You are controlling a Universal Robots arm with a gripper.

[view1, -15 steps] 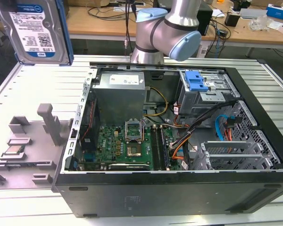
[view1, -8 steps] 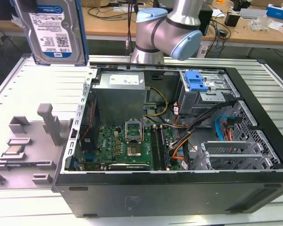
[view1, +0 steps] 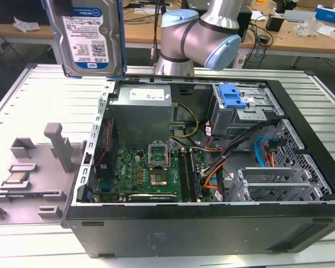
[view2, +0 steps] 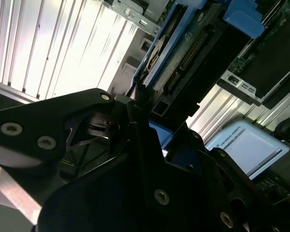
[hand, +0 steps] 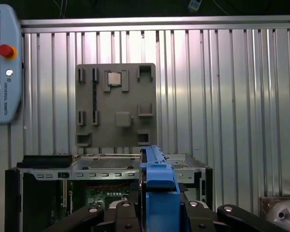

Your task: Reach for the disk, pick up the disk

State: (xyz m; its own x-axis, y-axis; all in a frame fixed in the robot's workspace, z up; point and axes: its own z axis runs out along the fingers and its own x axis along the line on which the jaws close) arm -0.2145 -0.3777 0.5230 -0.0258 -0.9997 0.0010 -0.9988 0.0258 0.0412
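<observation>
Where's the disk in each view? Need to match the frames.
Exterior view: disk high on the exterior view's left, label facing the camera.
First wrist view: disk edge-on, blue bracket edge forward, clamped in the gripper.
Second wrist view: disk edge-on, connector side showing.
Shared landmark: open computer case, in the exterior and first wrist views.

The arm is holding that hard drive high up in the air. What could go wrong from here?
1. The gripper seems to clamp only the edge of the blue bracket, so the disk might slip or twist loose.
2. A drop would probably land on the metal table or inside the open computer case, where the bare motherboard and cables could be damaged, as could the disk itself.
</observation>
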